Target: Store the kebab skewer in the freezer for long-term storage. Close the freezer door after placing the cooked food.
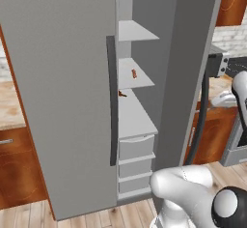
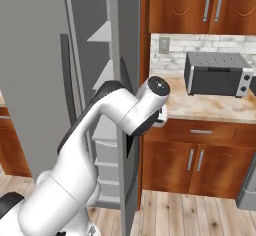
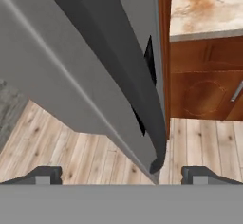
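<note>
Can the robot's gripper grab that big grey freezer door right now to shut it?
Probably yes. The open gripper sits right at the freezer door edge, with its fingertips on either side and that edge between them.

The tall narrow grey freezer (image 1: 140,101) is standing open between the wide plain grey door (image 1: 62,96) on its left and the tall narrow grey freezer door (image 1: 188,72) swung out on its right. The tiny reddish-brown kebab skewer (image 1: 134,73) is lying on a pale grey shelf (image 1: 137,79) inside (a second small piece is sitting just below). Stacked drawers (image 1: 136,164) are sitting beneath the shelves. The dark boxy toaster oven (image 2: 217,73) is resting on the speckled stone counter (image 2: 215,107), right of the freezer.
</note>
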### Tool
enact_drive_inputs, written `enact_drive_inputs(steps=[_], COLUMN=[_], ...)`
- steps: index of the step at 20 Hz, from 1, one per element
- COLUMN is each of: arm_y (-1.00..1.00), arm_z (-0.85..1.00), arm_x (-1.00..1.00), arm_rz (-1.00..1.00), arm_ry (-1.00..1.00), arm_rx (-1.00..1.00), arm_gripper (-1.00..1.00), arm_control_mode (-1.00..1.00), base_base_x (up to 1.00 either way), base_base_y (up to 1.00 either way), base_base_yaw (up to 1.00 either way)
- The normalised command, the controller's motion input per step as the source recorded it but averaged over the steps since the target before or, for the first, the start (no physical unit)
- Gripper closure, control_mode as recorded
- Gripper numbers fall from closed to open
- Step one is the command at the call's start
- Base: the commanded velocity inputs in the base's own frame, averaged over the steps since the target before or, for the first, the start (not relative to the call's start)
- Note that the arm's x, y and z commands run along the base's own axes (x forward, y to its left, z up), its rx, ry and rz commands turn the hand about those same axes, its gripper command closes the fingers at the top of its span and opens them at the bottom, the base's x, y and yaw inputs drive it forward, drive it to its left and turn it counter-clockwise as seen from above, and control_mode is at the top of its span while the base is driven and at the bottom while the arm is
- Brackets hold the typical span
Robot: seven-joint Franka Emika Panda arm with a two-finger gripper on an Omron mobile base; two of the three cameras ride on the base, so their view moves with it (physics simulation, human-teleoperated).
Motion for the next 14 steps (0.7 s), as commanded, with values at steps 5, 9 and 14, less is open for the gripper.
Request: enact_drive_inputs(steps=[5,9,14], arm_y=[-0.04,0.0,0.01], arm_z=[-0.01,-0.08,-0.02], arm_x=[0.48,0.09,0.08], arm_rz=[0.0,0.0,0.04], arm_ry=[-0.01,-0.09,-0.1], arm_rx=[0.0,0.0,0.0], arm_gripper=[-1.0,-1.0,-1.0], arm_control_mode=[-1.0,-1.0,-1.0], base_base_x=[0.0,0.0,0.0], base_base_y=[0.0,0.0,0.0], base_base_yaw=[0.0,0.0,0.0])
